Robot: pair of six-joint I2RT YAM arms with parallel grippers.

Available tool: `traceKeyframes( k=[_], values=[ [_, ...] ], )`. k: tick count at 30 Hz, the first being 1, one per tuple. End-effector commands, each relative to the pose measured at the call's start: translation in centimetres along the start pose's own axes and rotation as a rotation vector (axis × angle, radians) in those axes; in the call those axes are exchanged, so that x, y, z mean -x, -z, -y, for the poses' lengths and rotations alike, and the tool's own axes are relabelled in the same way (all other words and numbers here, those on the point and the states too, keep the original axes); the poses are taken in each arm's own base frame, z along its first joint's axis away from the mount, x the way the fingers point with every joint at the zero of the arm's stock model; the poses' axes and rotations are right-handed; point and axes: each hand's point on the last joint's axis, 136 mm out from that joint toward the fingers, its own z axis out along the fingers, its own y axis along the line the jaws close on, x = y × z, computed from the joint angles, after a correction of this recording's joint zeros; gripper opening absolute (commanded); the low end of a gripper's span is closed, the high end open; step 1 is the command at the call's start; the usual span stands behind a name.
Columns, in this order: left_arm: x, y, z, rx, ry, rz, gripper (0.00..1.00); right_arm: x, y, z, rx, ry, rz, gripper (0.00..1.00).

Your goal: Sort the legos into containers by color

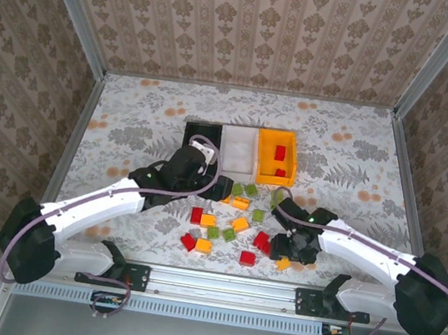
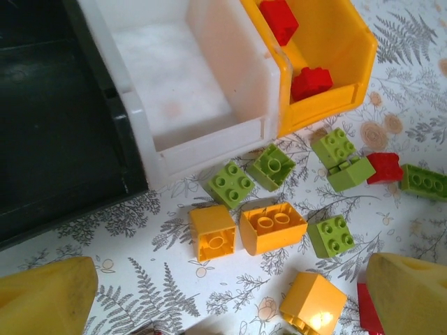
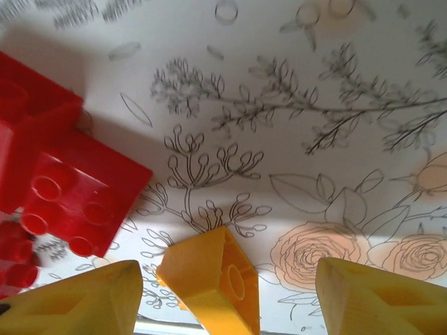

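Black bin (image 1: 204, 128), left of white bin (image 1: 239, 150): near part hidden behind left arm (image 1: 174, 173). Left wrist cam: yellow bin (image 2: 351, 49), right of white bin, cut by top edge, w/ two red bricks (image 2: 278, 19).

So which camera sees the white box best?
The top external view: the whole white bin shows, sitting between the black bin and the orange-yellow bin. The left wrist view shows it closer, but its far end is cut off.

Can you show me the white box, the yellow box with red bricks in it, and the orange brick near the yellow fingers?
white bin (image 2: 171, 77): left wrist view, on its bare floor.
orange-yellow bin (image 2: 353, 49): left wrist view, on its right wall.
orange brick (image 3: 209, 276): right wrist view, on its side face.
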Motion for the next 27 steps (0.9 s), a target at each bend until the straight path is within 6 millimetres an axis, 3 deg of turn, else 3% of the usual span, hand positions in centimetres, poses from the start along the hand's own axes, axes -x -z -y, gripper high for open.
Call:
traceKeyframes(
  k=[1,10,16,23,27],
  values=[
    [0.6,0.5,-1.1,0.033,0.041,0.041,1.00,-1.6,-0.5,0.5,-0.045,0.014,-0.069,0.67],
    [0.4,0.4,-2.0,0.054,0.056,0.038,1.00,-1.9,-2.2,-0.1,-0.039,0.039,-0.086,0.59],
    [0.3,0.3,-2.4,0.065,0.062,0.032,1.00,-1.6,-2.7,-0.5,-0.025,0.051,-0.077,0.48],
    [0.5,0.3,-2.5,0.064,0.072,0.035,1.00,-1.3,-1.6,-0.9,0.009,0.068,-0.045,0.32],
    [0.4,0.1,-2.6,0.066,0.079,0.030,1.00,-0.6,0.1,-1.2,0.030,0.067,0.008,0.29]
  ],
)
